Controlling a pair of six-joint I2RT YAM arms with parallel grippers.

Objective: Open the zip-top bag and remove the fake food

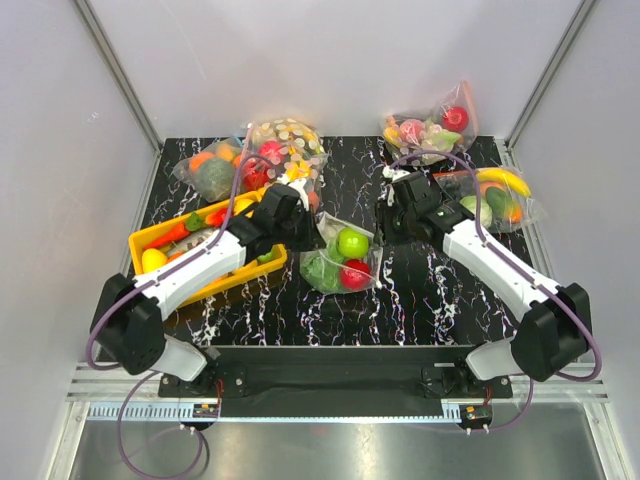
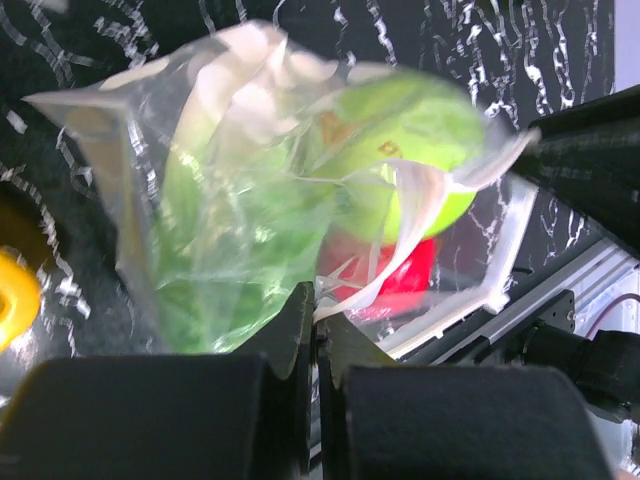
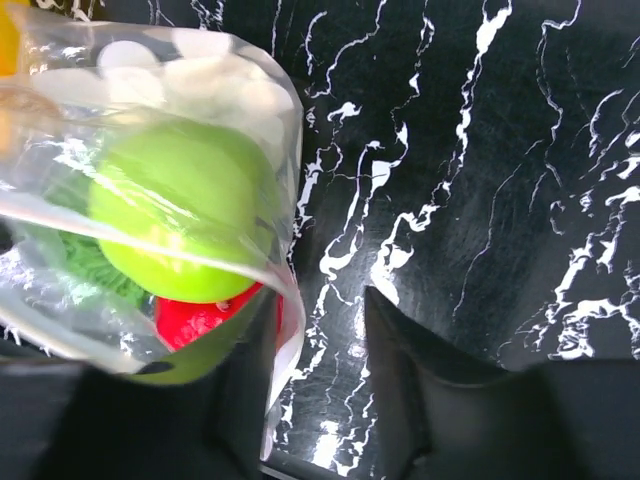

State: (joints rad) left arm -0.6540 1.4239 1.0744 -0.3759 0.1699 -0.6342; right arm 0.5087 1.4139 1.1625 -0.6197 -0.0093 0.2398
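Zip-top bag (image 1: 338, 260) sits mid-bench (image 1: 420, 300), between the two grippers and just beside the right end of the yellow tray (image 1: 148, 242). Contents are still inside: green apple (image 1: 352, 242) on top, red fruit (image 1: 356, 275) toward the near edge, lettuce (image 1: 321, 271) on the tray side.

Left gripper (image 2: 318, 330): fingers pressed together, with a fold of the bag's film pinched between them.

Right gripper (image 3: 320, 360): fingers partly apart, bare bench visible in the gap. The bag's edge lies against the inner face of one finger (image 3: 245, 400) and is not clamped.

Other filled bags (image 1: 285, 150) lie along the far edge.
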